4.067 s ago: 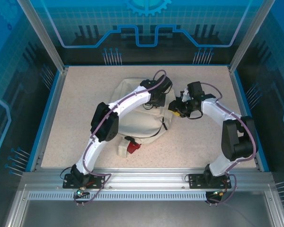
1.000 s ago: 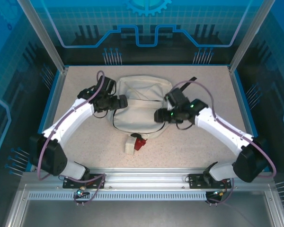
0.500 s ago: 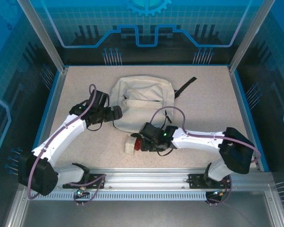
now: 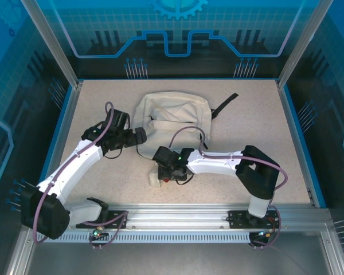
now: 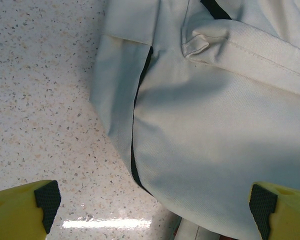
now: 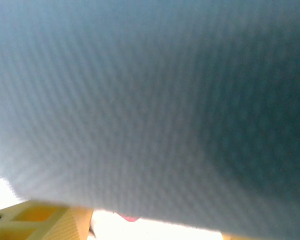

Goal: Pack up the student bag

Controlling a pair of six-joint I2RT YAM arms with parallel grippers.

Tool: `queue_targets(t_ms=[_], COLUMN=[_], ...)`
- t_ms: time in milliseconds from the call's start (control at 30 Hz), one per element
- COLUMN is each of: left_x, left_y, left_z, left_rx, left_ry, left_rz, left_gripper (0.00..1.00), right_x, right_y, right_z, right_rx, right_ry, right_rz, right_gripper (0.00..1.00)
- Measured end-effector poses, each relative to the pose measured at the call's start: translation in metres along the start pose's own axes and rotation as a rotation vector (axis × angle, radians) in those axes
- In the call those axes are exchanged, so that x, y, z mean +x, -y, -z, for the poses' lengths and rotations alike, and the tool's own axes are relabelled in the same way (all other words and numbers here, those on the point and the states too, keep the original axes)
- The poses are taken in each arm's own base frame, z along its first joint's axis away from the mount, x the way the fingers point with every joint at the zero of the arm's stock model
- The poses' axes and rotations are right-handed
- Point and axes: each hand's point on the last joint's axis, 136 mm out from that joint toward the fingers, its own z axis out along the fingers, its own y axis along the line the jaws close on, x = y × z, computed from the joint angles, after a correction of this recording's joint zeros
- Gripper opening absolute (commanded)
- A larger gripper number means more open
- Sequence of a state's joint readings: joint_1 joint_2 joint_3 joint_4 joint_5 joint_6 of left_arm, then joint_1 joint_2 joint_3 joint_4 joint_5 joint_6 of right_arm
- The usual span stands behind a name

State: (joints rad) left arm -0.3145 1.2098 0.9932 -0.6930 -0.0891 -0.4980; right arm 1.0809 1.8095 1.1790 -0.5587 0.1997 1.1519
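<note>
gripper of the left arm (image 4: 142, 136): jaws spread wide, nothing held between them. in the left wrist view its two yellow fingers with black pads (image 5: 47, 199) sit at the bottom corners, well apart. just beyond the fingertips lies the left flank of the student bag (image 4: 172, 120), cream fabric with a dark line running down its edge. right gripper (image 4: 162, 173): reaches across from the right base to the near edge of the bag. whether its jaws are spread or closed, and whether they hold anything, cannot be told. the right wrist view is a blur of pale woven cloth close to the lens, with a yellow finger (image 6: 37, 222) at the lower left and a speck of red under the cloth's edge. beneath this gripper a small white and red object (image 4: 154, 180) lies just beside the bag's near edge. the bag itself lies flat in the far half of the speckled table (image 4: 252, 132), about midway across, with a black strap (image 4: 225, 105) trailing from its far right corner.
</note>
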Motion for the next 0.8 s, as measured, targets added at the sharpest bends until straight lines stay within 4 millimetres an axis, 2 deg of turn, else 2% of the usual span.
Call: queue_targets(t_ms=[200,433,800], left_x=[0.002,0.000,0.001], left_y=[-0.001,0.000,0.000], left_z=[-0.002,-0.002,-0.002], left_rx=[0.002,0.007,0.014], left_ry=[0.002,0.010,0.007], left_rz=[0.001,0.002,0.004], left_gripper=[0.99,0.99,0.99], right_x=[-0.007,0.000,0.033], right_y=[0.008,0.024,0.080], right_z=[-0.006,-0.008,0.010], right_rx=[0.147,0.195,0.234], right_ry=[0.006,-0.012,-0.070], right_rz=[0.043,0.085,0.101], right_gripper=[0.68,0.68,0.68])
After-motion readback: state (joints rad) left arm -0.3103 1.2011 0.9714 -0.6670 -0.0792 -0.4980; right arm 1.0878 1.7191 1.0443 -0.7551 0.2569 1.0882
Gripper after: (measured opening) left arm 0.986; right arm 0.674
